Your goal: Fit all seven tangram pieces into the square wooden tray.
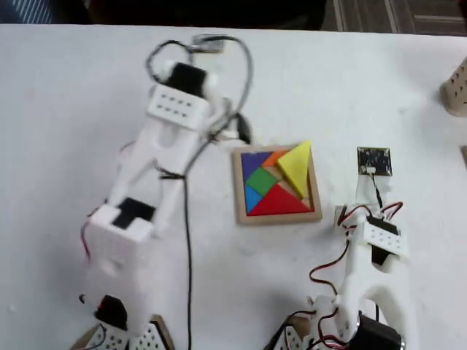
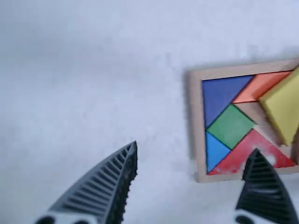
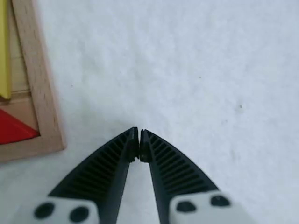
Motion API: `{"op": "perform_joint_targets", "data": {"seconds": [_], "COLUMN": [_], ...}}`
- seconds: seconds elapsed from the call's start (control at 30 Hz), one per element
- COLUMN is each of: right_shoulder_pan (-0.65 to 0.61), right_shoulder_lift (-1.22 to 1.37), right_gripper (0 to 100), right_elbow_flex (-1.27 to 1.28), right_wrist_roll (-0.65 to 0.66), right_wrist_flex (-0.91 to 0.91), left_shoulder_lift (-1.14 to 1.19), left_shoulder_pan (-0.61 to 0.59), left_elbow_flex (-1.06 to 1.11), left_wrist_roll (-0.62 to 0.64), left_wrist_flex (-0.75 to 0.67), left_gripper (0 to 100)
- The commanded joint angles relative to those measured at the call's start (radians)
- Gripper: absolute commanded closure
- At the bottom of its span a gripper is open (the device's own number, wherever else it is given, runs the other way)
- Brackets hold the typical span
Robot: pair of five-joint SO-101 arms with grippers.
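The square wooden tray (image 1: 239, 186) lies mid-table and holds a dark blue triangle (image 1: 253, 162), an orange piece (image 1: 273, 155), a green square (image 1: 261, 180), a light blue triangle (image 1: 252, 197) and a red triangle (image 1: 281, 200). A yellow triangle (image 1: 295, 166) rests tilted over the tray's far right part, not flush. My left gripper (image 2: 194, 148) is open above the table beside the tray's (image 2: 194, 126) left rim, with nothing between its fingers. My right gripper (image 3: 139, 133) is shut and empty over bare table, just off the tray's (image 3: 39, 93) near right corner.
A black cable (image 1: 188, 240) runs down the table left of the tray. A wooden object (image 1: 456, 91) stands at the far right edge. A small grey part (image 1: 208, 44) lies at the back. White table stretches to the left and behind the tray.
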Motion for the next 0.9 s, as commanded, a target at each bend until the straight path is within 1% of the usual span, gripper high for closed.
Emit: {"op": "perform_joint_targets", "data": {"seconds": [0.0,0.17,0.33,0.47,0.67,0.77,0.87], "right_shoulder_pan": [-0.012,-0.018,-0.027,-0.036,-0.139,-0.174,-0.203], "right_shoulder_lift": [-0.005,-0.005,-0.005,-0.005,-0.007,-0.007,-0.007], "right_gripper": [98.1,98.1,98.1,98.1,98.1,98.1,98.1], "right_elbow_flex": [-0.031,-0.034,-0.034,-0.037,-0.057,-0.130,-0.265], "right_wrist_roll": [-0.011,-0.011,-0.011,-0.011,-0.003,-0.003,-0.011], "right_wrist_flex": [-0.015,-0.015,-0.015,-0.015,-0.001,0.067,0.205], "left_shoulder_lift": [-0.111,-0.165,-0.274,-0.390,-0.564,-0.628,-0.654], "left_shoulder_pan": [-0.142,-0.251,-0.346,-0.394,-0.450,-0.487,-0.519], "left_elbow_flex": [0.181,0.404,0.646,0.895,1.292,1.419,1.496], "left_wrist_roll": [-0.012,-0.009,-0.014,-0.104,-0.201,-0.259,-0.298], "left_wrist_flex": [-0.028,-0.114,-0.265,-0.428,-0.733,-0.852,-0.927], "left_gripper": [65,65,65,65,65,65,65]}}
